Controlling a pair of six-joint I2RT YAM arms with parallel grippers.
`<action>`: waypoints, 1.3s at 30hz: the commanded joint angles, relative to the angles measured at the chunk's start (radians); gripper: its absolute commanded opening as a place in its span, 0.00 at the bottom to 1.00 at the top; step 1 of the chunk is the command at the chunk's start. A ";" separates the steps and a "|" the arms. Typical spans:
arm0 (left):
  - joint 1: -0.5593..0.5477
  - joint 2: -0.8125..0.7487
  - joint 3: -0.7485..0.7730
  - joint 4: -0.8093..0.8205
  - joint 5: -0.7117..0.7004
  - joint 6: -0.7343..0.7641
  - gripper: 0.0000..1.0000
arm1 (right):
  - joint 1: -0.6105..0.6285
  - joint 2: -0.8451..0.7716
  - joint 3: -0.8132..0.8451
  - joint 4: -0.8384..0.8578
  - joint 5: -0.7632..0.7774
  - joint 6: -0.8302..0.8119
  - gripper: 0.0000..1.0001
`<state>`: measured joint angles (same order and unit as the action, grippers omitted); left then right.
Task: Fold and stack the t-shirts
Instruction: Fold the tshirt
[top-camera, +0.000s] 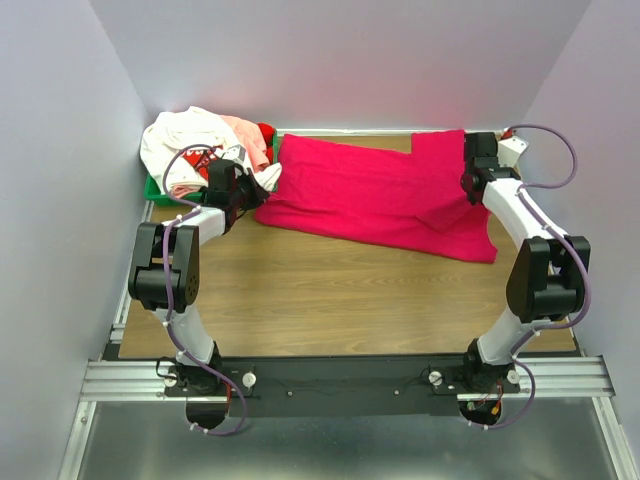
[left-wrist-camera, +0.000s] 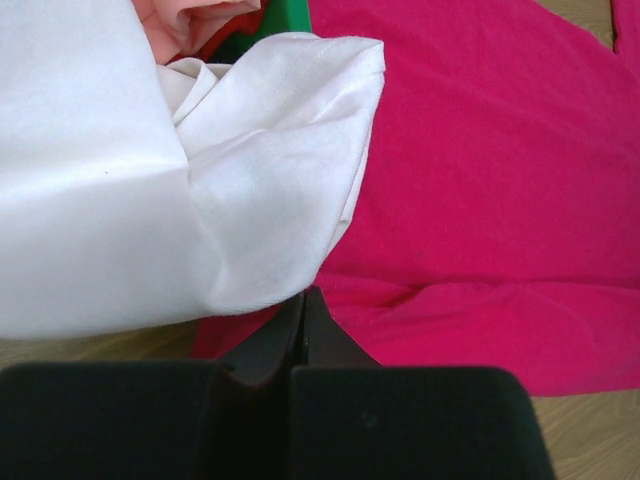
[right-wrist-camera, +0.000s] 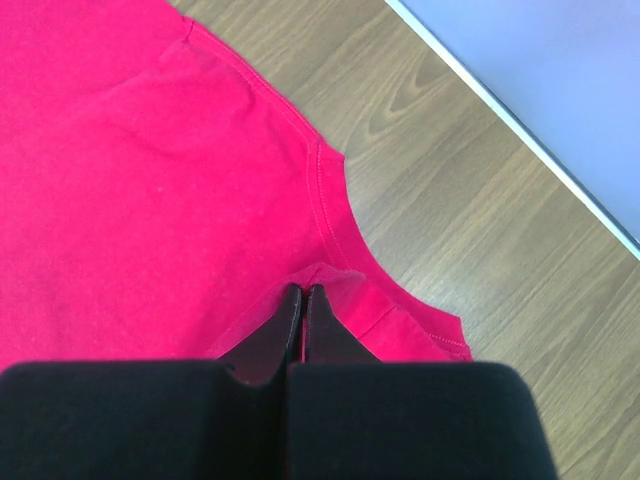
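Note:
The magenta-red t-shirt (top-camera: 380, 190) lies spread flat across the back of the table. My left gripper (top-camera: 252, 203) is shut on its left edge (left-wrist-camera: 480, 180), right under an overhanging fold of the white t-shirt (left-wrist-camera: 100, 200). My right gripper (top-camera: 468, 198) is shut on a pinched-up fold of the magenta shirt (right-wrist-camera: 150, 180) just beside its collar. The white t-shirt (top-camera: 185, 135), the pale pink one (top-camera: 243, 130) and a bit of the red one (top-camera: 266, 133) sit heaped together at the back left.
The heap rests in a green plastic tray (top-camera: 158, 190) in the back left corner, its rim also in the left wrist view (left-wrist-camera: 290, 15). Walls close the left, back and right sides. Bare wooden tabletop (top-camera: 330, 290) lies in front of the magenta shirt.

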<state>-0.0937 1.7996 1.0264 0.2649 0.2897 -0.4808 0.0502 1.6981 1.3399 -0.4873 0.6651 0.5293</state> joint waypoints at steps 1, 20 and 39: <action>0.000 0.017 0.018 0.022 0.008 -0.010 0.00 | -0.015 0.018 -0.001 0.016 0.047 -0.006 0.00; -0.023 -0.077 -0.069 0.062 -0.006 0.034 0.70 | -0.012 0.043 0.093 0.030 -0.208 -0.074 0.97; -0.026 -0.045 -0.115 -0.019 -0.136 0.093 0.64 | 0.407 0.163 -0.116 0.228 -0.486 0.003 0.96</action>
<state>-0.1139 1.7363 0.8848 0.2882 0.2203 -0.4110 0.4446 1.8359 1.2484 -0.2920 0.2119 0.5011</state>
